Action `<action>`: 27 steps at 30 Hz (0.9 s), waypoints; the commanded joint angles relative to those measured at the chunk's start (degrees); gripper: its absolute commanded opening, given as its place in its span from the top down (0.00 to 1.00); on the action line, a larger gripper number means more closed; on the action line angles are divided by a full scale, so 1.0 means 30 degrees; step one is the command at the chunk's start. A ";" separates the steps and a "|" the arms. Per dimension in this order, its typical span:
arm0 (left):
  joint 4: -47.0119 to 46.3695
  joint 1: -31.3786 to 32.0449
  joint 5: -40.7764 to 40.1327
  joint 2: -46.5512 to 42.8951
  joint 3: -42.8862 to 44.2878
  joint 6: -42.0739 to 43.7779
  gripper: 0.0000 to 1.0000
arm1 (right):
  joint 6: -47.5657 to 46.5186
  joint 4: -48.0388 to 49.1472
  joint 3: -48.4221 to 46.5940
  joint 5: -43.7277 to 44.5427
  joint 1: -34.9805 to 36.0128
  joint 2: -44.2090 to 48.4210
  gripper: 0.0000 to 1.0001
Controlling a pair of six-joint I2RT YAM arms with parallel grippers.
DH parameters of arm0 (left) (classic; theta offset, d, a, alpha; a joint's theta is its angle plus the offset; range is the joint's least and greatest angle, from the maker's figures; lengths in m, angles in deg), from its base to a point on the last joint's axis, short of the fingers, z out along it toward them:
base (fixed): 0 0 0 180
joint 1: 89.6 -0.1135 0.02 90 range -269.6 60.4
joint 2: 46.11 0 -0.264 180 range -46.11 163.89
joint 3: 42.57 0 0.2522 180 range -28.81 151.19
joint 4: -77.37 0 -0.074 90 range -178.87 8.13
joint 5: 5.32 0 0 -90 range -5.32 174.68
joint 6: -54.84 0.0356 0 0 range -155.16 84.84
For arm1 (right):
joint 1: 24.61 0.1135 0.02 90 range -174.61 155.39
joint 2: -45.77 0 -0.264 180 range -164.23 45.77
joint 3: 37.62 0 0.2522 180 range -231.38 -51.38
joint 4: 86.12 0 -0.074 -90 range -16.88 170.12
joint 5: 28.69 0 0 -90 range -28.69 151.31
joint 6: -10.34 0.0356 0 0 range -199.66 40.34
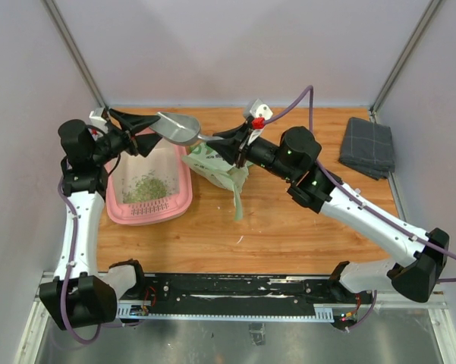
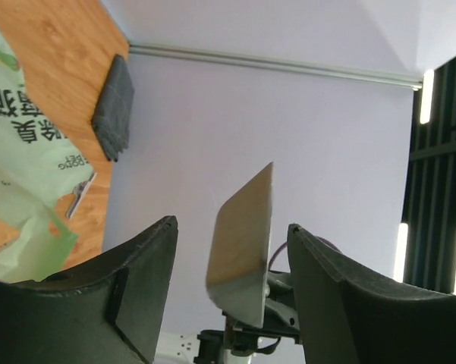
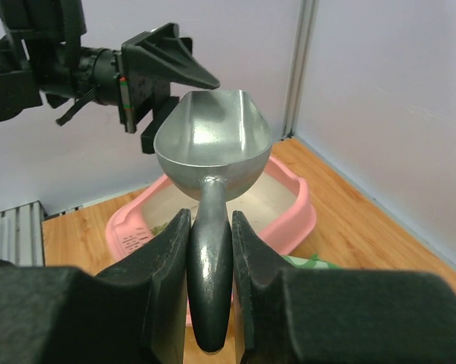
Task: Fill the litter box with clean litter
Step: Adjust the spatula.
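Observation:
The pink litter box (image 1: 149,215) sits at the left of the table, with a heap of green clean litter (image 1: 146,187) in its near half. My right gripper (image 1: 229,138) is shut on the handle of a grey metal scoop (image 1: 178,127) and holds it level above the box's far right corner. The right wrist view shows the handle pinched in my right gripper (image 3: 210,221) and the scoop bowl (image 3: 212,148) empty. My left gripper (image 1: 155,130) is open; its fingers straddle the scoop bowl (image 2: 243,250) with gaps on both sides.
A light green printed bag (image 1: 216,168) lies slumped on the wooden table just right of the litter box, under the right arm. A folded grey cloth (image 1: 369,146) lies at the far right by the wall. Walls close in on three sides.

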 commanded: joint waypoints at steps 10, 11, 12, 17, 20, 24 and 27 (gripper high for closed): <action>-0.4422 0.1967 -0.0160 0.0388 -0.0265 -0.2130 0.76 | 0.0034 0.0789 0.0840 -0.2200 -0.0168 0.0680 0.99; -0.4208 0.2010 -0.0068 0.0516 -0.0156 -0.1837 0.84 | -0.0337 0.0258 0.0767 -0.2404 -0.0164 0.0726 0.99; -0.4144 0.2045 0.0050 0.0602 -0.0034 -0.1617 0.92 | -0.0798 -0.0457 0.0721 -0.2649 -0.0159 0.0856 0.97; -0.4481 0.2075 0.0305 0.0583 -0.0192 -0.1297 1.00 | -0.3032 -0.5455 -0.0284 -0.3858 -0.0167 0.1059 0.78; -0.4746 0.2140 0.0403 0.0594 -0.0256 -0.1314 1.00 | -0.3489 -0.7317 -0.0664 -0.3982 -0.0194 0.1151 0.73; -0.4419 0.2167 0.0659 0.0733 -0.0046 -0.0727 1.00 | -0.3555 -0.8757 -0.0941 -0.3561 -0.0196 0.1288 0.68; -0.2075 0.2167 0.0551 0.0934 0.0812 0.1237 1.00 | -0.3632 -0.9892 -0.1429 -0.3261 -0.0175 0.1344 0.60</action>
